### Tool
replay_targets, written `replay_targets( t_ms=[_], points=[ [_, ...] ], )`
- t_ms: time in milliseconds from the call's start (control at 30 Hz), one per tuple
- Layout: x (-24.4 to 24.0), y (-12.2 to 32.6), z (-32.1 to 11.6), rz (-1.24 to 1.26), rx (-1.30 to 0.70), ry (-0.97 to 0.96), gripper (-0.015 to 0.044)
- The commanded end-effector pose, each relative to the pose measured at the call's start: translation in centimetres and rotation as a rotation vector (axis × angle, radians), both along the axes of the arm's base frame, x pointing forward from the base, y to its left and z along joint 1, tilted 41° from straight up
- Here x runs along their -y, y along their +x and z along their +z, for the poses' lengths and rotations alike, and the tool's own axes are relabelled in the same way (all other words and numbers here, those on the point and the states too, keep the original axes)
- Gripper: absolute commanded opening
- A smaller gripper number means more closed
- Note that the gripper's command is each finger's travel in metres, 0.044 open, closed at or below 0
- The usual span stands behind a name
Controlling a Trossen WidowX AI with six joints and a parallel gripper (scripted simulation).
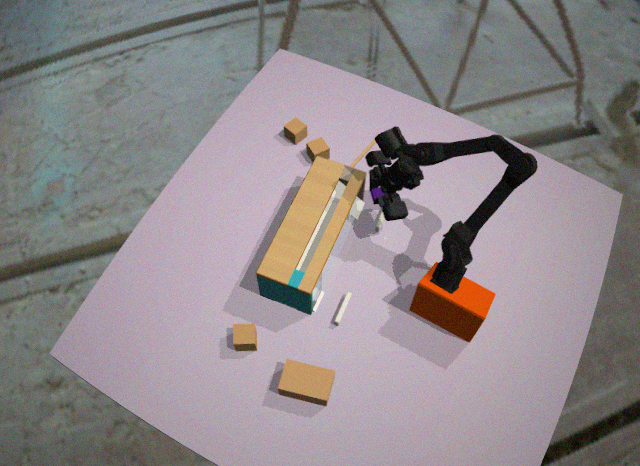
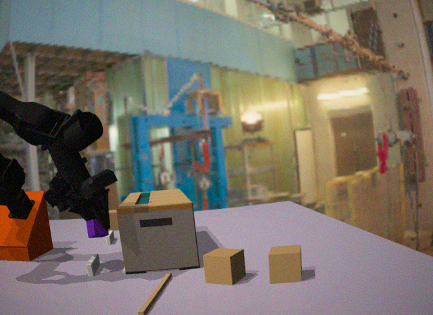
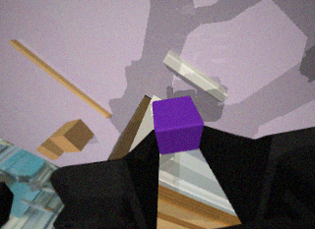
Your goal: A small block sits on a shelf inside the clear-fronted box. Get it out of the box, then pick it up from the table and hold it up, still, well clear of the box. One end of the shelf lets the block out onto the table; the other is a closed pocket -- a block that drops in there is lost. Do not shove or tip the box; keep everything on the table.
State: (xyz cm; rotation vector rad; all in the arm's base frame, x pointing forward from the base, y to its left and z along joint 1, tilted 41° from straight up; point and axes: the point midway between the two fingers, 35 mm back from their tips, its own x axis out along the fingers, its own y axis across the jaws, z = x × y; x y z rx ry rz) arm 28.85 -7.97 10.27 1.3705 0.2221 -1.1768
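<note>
Purple block [image 1: 377,193] [image 2: 97,228] [image 3: 177,125] is out of the box [image 1: 289,228] [image 2: 159,238] [image 3: 197,204] and above the worktop [image 1: 170,275] [image 2: 244,231] [image 3: 108,23], clasped between the fingers [image 1: 385,190] [image 2: 99,226]. Lifting seems in hand; next, raise it farther from the box, then hold it motionless without loosening.

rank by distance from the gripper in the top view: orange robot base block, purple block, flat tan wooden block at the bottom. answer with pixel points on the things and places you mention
Gripper [image 1: 379,191] [image 2: 97,224] [image 3: 174,131], nearest first:
1. purple block [image 1: 377,193] [image 2: 97,228] [image 3: 177,125], between its fingers
2. orange base block [image 1: 448,312] [image 2: 38,231], lower right
3. flat tan wooden block [image 1: 307,380], bottom
</note>
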Motion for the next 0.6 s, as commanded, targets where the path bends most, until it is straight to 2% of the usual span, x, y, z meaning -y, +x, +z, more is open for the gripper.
replay_targets(
  t_ms=[0, 567],
  points=[
    [-0.3, -0.2, 0.2, 0.101, -0.076, -0.074, 0.0000],
    [-1.7, -0.9, 0.3, 0.578, -0.447, -0.400, 0.0000]
  ],
)
